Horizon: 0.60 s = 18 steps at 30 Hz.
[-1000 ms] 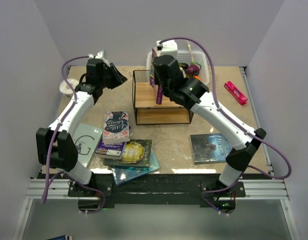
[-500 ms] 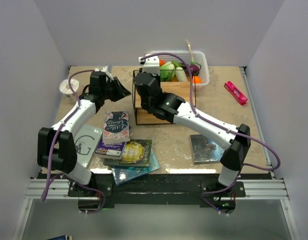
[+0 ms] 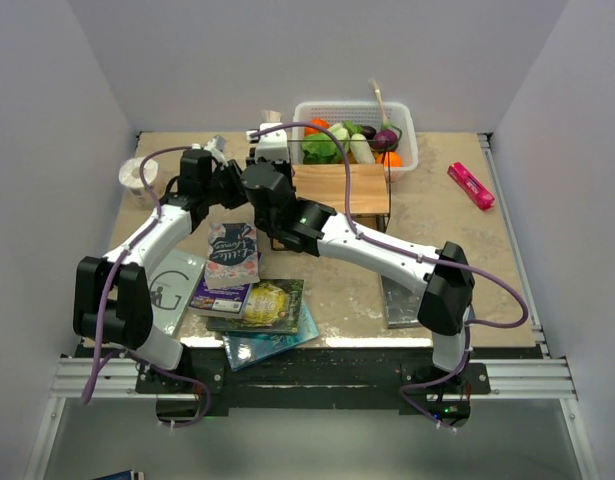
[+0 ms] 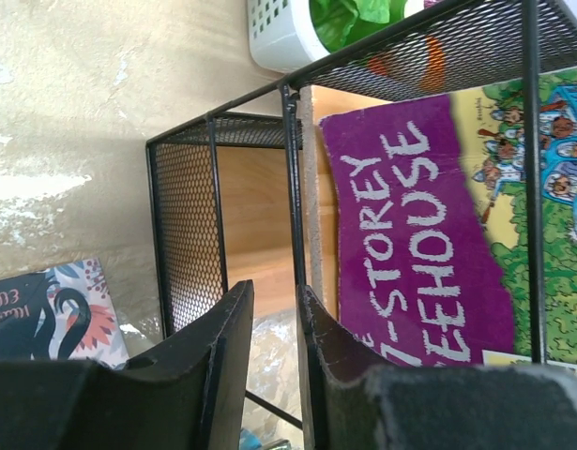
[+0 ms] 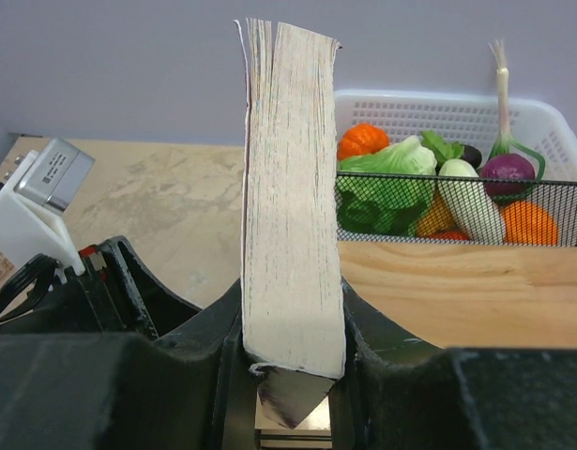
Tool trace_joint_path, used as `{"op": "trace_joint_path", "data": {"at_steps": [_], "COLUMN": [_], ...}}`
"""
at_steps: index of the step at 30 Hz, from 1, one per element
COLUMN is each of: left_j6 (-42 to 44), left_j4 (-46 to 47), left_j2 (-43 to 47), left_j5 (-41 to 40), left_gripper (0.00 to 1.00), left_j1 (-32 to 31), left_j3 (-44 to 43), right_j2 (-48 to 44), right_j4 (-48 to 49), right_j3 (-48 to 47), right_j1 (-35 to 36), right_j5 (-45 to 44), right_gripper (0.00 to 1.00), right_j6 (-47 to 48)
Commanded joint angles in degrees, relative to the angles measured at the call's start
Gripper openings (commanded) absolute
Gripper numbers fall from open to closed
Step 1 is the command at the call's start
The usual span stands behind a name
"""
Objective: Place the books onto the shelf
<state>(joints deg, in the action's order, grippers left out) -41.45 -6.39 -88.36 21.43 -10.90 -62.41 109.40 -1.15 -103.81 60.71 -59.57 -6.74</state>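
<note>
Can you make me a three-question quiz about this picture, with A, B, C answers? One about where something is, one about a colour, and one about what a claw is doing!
1. Where is the white plastic basket of vegetables?
A) behind the black wire shelf with wooden boards
B) on the book pile
C) under the table

2. What colour is the small oblong thing lying alone on the right?
A) green
B) pink
C) white

3. What is the right claw doing?
A) wide open, empty
B) holding a carrot
C) shut on an upright cream-edged book

Answers: 1 A, the basket sits just beyond the shelf; 2 B, it is bright pink; 3 C, the claw squeezes the book's sides.
</note>
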Motion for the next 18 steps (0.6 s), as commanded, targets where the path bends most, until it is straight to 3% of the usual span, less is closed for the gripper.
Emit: {"op": "trace_joint_path", "data": {"at_steps": [1,6,8,11,14,18], "left_j6": [-1.8,-1.6,-1.5,-1.5,-1.6,-1.4], "left_j4": [3.6,3.9,3.8,3.9,3.9,3.8], "left_j2": [2.0,2.1,2.2,2.1,2.0,2.0], "left_j5": [2.9,3.1,3.1,3.1,3.2,3.2], "left_gripper": [0.3,0.3,0.3,0.3,0.31,0.31], "left_j1": [0.2,0.2,0.2,0.2,0.2,0.2], "left_j3": [0.8,1.5,1.9,1.9,1.9,1.8], "right_j2": [-0.2,0.7,0.8,0.5,0.5,0.5], "right_j4": [5.0,1.6,-1.3,-3.2,-5.1,-7.9], "right_j3": [-2.4,-3.8,-4.8,-5.5,-6.8,-8.4], "right_j1": [0.4,0.6,0.7,0.7,0.8,0.8], "right_j5": [-2.5,0.2,1.6,3.2,3.9,4.1], "right_gripper": [0.0,0.01,0.2,0.4,0.51,0.57], "right_j6": [-2.3,-5.6,-7.1,-8.3,-8.6,-8.5]}}
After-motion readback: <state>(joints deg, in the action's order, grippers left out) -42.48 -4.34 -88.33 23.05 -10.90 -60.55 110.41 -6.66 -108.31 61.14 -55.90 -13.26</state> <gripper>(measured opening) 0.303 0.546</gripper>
